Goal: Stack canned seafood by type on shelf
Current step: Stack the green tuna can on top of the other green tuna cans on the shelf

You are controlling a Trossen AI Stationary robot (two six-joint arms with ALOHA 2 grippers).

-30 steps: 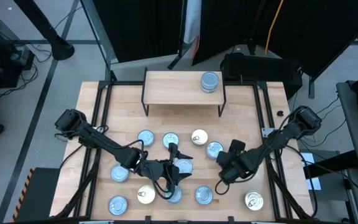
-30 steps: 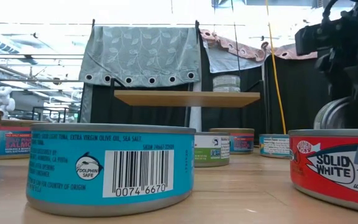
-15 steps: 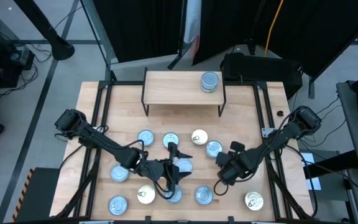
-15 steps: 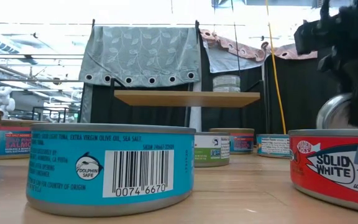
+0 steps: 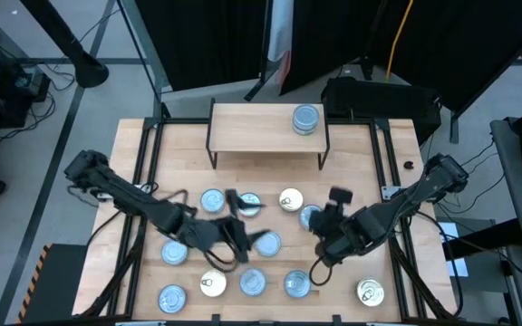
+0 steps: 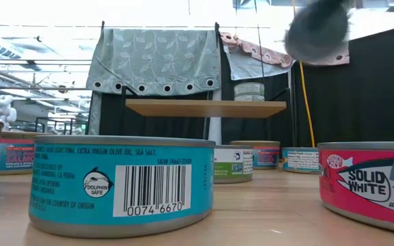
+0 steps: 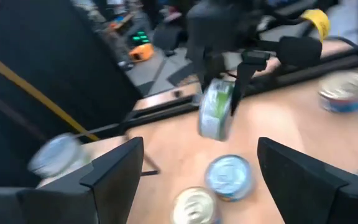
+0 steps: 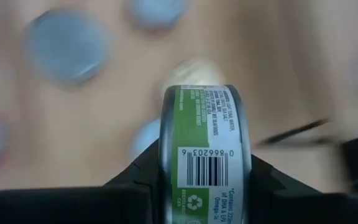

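Right pincer point(image 8: 205, 186) clamped on a green-sided tin point(image 8: 205, 152), held on edge and lifted clear of the table point(image 5: 361, 154), in front of the shelf point(image 5: 252, 127). One tin point(image 5: 306, 119) sits on the shelf's right end. Left pincer point(image 5: 243, 220) spread wide and empty, over the loose tins point(image 5: 211, 201) on the table in front of the shelf, left of the lifted tin.

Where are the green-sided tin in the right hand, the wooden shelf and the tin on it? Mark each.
Green-sided round metal tin point(image 8: 205, 155): right wrist view, on its labelled side wall.
Light wooden shelf point(image 5: 252, 127): high view, bare top.
Silver-lidded round tin on the shelf point(image 5: 306, 119): high view, lid centre.
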